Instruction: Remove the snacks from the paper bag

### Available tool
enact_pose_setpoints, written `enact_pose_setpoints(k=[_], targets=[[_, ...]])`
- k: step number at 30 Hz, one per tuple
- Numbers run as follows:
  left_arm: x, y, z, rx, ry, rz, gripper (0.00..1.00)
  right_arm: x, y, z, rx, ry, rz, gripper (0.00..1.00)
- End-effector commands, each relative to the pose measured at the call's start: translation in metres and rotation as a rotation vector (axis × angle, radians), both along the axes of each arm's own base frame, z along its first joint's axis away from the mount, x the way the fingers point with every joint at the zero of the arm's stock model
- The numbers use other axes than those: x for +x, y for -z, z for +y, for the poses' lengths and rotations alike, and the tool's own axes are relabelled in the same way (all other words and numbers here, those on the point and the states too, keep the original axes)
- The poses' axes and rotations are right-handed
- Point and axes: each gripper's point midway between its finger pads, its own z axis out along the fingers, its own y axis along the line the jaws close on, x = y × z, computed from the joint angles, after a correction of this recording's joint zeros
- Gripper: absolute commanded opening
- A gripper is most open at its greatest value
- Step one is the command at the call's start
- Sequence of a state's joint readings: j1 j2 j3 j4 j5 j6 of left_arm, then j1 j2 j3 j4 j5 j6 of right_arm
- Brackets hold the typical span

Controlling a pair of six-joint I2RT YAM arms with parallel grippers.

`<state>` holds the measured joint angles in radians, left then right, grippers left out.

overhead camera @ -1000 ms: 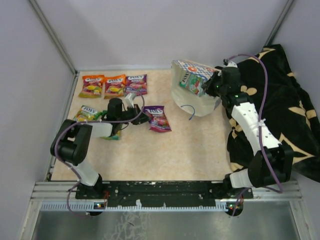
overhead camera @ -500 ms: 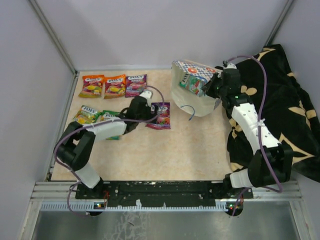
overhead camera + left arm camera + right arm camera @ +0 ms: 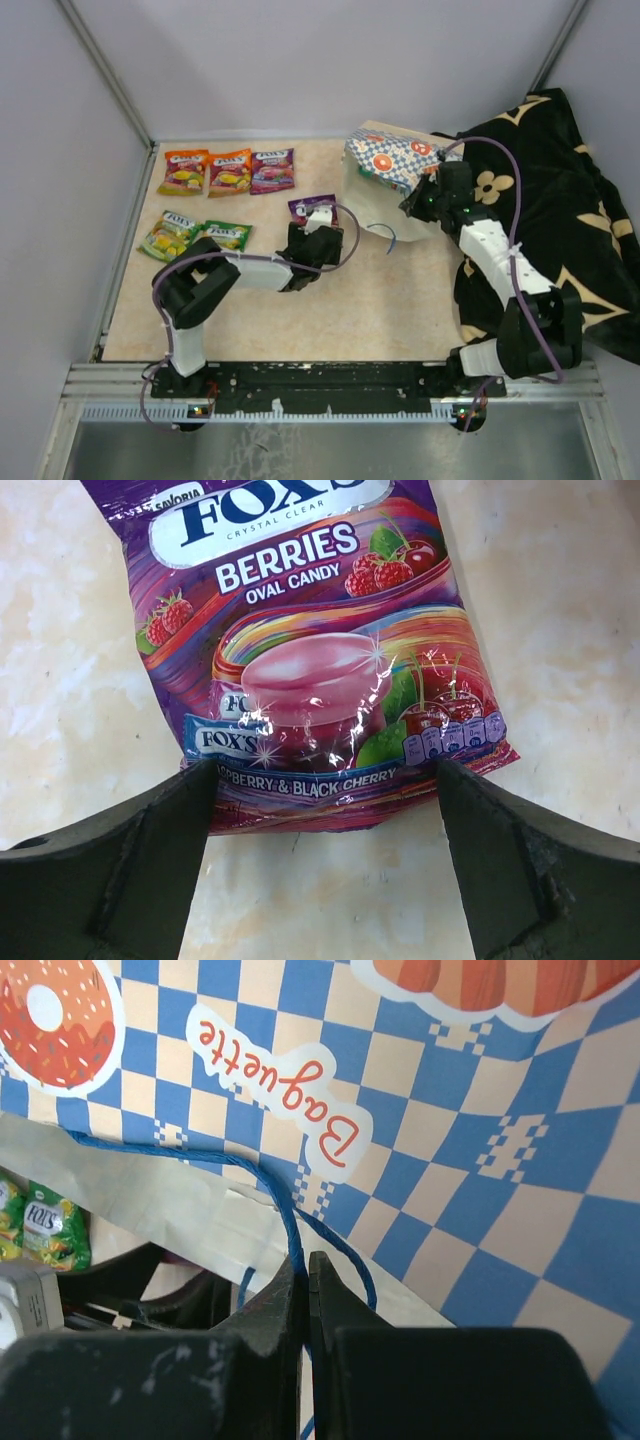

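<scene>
The paper bag point(image 3: 392, 160) lies tipped at the back right, its blue-white checked side point(image 3: 450, 1130) facing up. My right gripper point(image 3: 417, 203) point(image 3: 306, 1260) is shut on the bag's thin blue cord handle point(image 3: 288, 1210). A purple berries snack point(image 3: 314, 208) point(image 3: 310, 650) lies flat on the table. My left gripper point(image 3: 318, 232) point(image 3: 325, 780) is open just short of its near edge, fingers point(image 3: 150, 850) either side, not touching it. Several more snacks lie at the left: orange point(image 3: 184, 171), orange point(image 3: 230, 170), purple point(image 3: 272, 169), yellow-green point(image 3: 170, 235) and green point(image 3: 228, 235). The bag's inside is partly hidden.
A black cloth with gold flower marks point(image 3: 565, 190) is heaped along the right side, under the right arm. Grey walls and a metal frame rail point(image 3: 120, 270) close in the beige table point(image 3: 380, 300) at the left and back.
My left arm swung right and its jaws opened; the purple snack now lies slightly farther back. The right gripper drew the bag over, so its checked side faces up but its mouth still shows.
</scene>
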<state>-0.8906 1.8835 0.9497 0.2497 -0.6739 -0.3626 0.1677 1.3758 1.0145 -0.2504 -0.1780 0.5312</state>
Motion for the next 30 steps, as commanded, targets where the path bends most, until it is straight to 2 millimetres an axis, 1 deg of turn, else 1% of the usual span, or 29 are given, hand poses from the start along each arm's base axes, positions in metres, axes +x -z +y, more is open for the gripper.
enact_pose_setpoints(k=[1, 5, 6, 8, 9, 10, 13, 15, 17, 19, 21, 26, 28, 30], targets=[[0.019, 0.004, -0.003, -0.027, -0.029, -0.046, 0.95, -0.008, -0.021, -0.014, -0.053, 0.024, -0.068, 0.00], [0.042, 0.008, -0.004, -0.090, -0.030, -0.021, 0.95, -0.014, -0.025, -0.022, -0.090, 0.038, -0.077, 0.00], [0.048, 0.012, -0.001, -0.100, -0.028, -0.012, 0.95, -0.014, -0.027, -0.023, -0.095, 0.043, -0.079, 0.00], [0.062, 0.013, 0.001, -0.119, -0.022, -0.004, 0.94, -0.014, -0.033, -0.025, -0.099, 0.055, -0.091, 0.00], [0.070, 0.012, 0.000, -0.129, -0.015, -0.003, 0.94, -0.014, -0.037, -0.026, -0.097, 0.062, -0.099, 0.00], [0.076, 0.015, 0.003, -0.128, -0.010, 0.005, 0.94, -0.013, -0.042, -0.027, -0.093, 0.068, -0.109, 0.00], [0.099, 0.011, -0.005, -0.150, 0.045, 0.016, 0.94, -0.007, -0.062, -0.030, -0.085, 0.097, -0.144, 0.00], [0.110, 0.019, -0.011, -0.183, 0.099, 0.076, 0.93, -0.004, -0.076, -0.033, -0.084, 0.115, -0.170, 0.00], [0.115, 0.021, -0.019, -0.208, 0.138, 0.101, 0.93, -0.002, -0.093, -0.039, -0.080, 0.136, -0.197, 0.00], [0.119, 0.020, -0.024, -0.205, 0.148, 0.113, 0.93, -0.001, -0.104, -0.046, -0.076, 0.162, -0.216, 0.00], [0.125, 0.012, -0.028, -0.203, 0.156, 0.103, 0.93, -0.001, -0.115, -0.055, -0.070, 0.192, -0.236, 0.00], [0.141, -0.008, -0.041, -0.196, 0.197, 0.091, 0.94, 0.000, -0.134, -0.078, -0.054, 0.276, -0.266, 0.00], [0.143, -0.008, -0.050, -0.209, 0.214, 0.112, 0.95, 0.001, -0.143, -0.087, -0.041, 0.303, -0.281, 0.00], [0.138, -0.002, -0.057, -0.246, 0.230, 0.142, 0.94, 0.001, -0.153, -0.096, -0.023, 0.333, -0.299, 0.00]])
